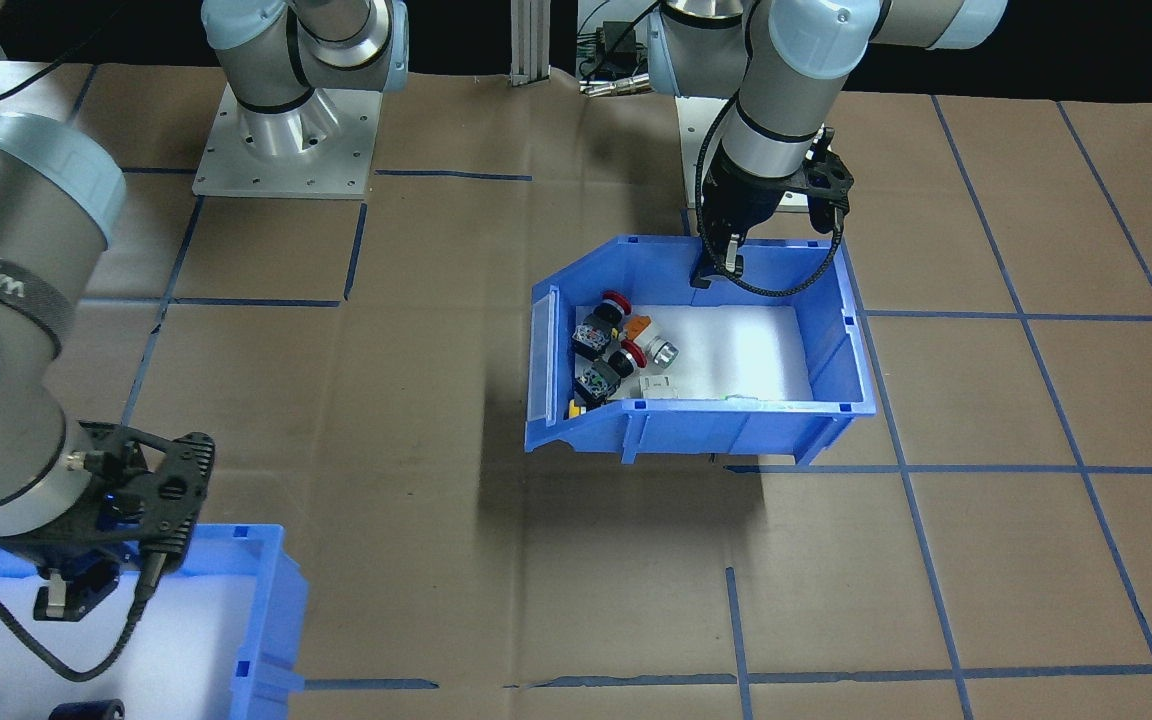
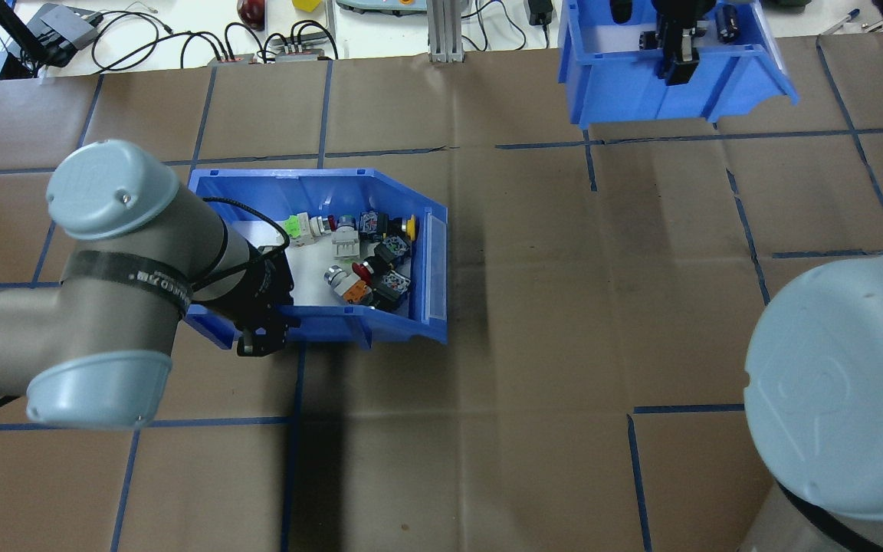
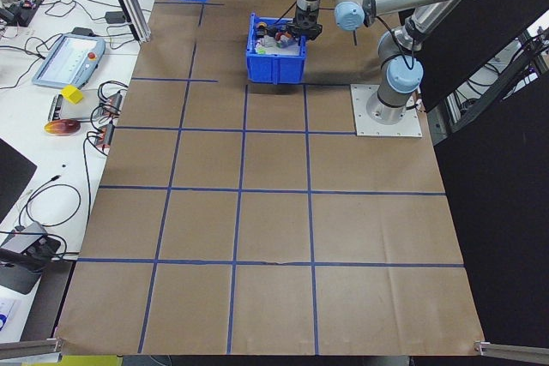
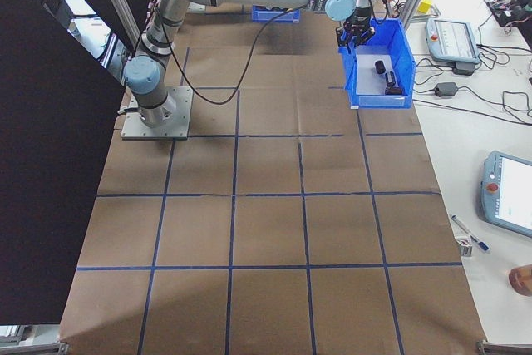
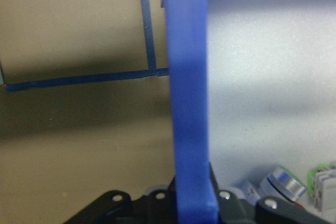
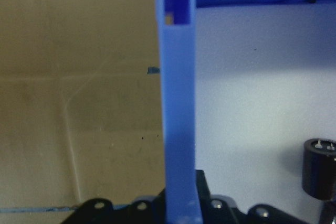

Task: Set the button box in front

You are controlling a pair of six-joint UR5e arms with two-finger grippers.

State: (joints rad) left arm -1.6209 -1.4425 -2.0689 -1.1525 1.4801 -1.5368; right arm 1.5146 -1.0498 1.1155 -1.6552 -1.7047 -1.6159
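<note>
Left tool (image 1: 721, 268) is clamped on the wall of the button box (image 1: 736, 430) on the robot's side, one finger inside and one outside, as the left wrist view confirms. The box sits tilted, its sloped open end lower; its cast shadow suggests it's off the tabletop (image 1: 436, 420). Push-button switches (image 1: 616, 345) are bunched at that open end on the white foam. Right tool (image 2: 675, 65) grips the side wall of the second blue bin (image 2: 625, 96) at the far right of the tabletop.
</note>
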